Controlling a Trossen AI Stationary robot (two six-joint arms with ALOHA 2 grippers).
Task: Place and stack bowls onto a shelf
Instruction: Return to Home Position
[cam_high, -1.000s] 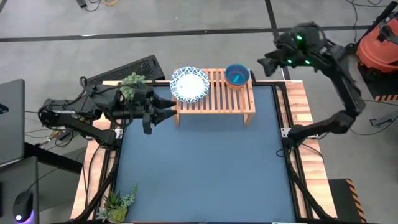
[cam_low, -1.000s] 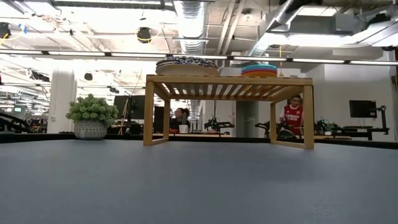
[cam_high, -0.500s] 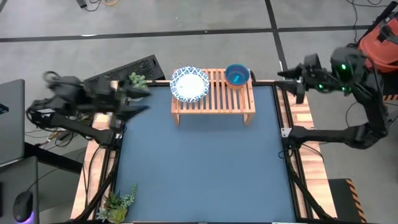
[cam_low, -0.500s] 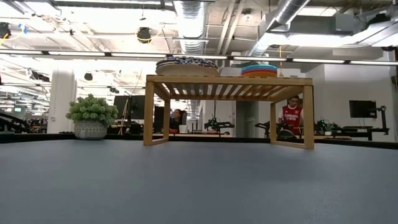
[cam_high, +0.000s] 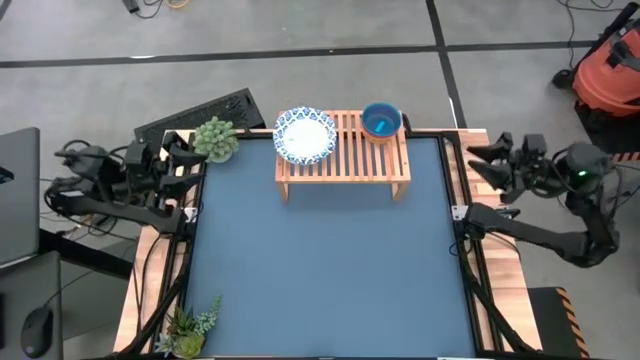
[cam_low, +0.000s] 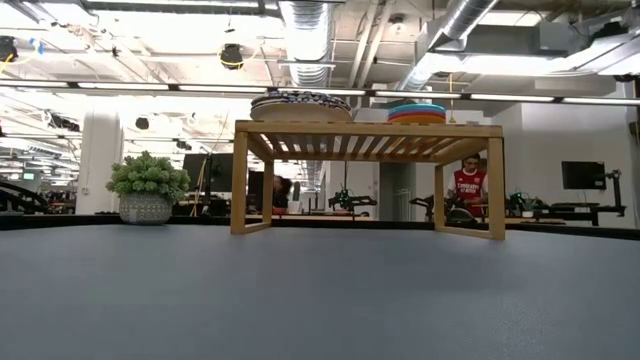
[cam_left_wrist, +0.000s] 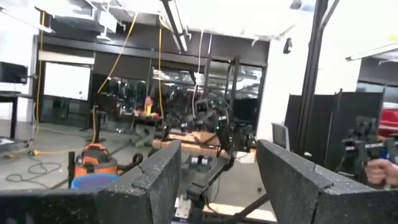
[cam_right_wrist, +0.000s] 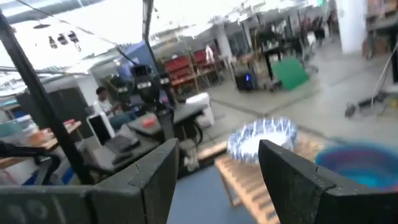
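Both arms had just pulled away from the shelf (cam_high: 345, 160). A second earlier the left pincer (cam_high: 186, 157) had been just beside the shelf's left end, and the right pincer (cam_high: 482, 163) had been raised behind its right end. Now each had drawn back, well apart from the shelf, out by the left and right edges of the desk (cam_high: 320, 270). The bowls had not stirred. The white bowls (cam_high: 305, 135) sat stacked on the shelf's left part, and the coloured bowls (cam_high: 381, 121), a blue one uppermost, stood stacked at its right rear corner. I saw no bowl on the desk in front of the shelf, so I judged the stacking finished and only the return to rest remaining.

The left arm was folded back, held high, out past the potted plant (cam_high: 215, 138) left of the shelf, its pincer aimed back towards the shelf. The right arm mirrored it on the other side. Each pincer stood partly open, fingers (cam_left_wrist: 155, 180) apart with nothing between them.
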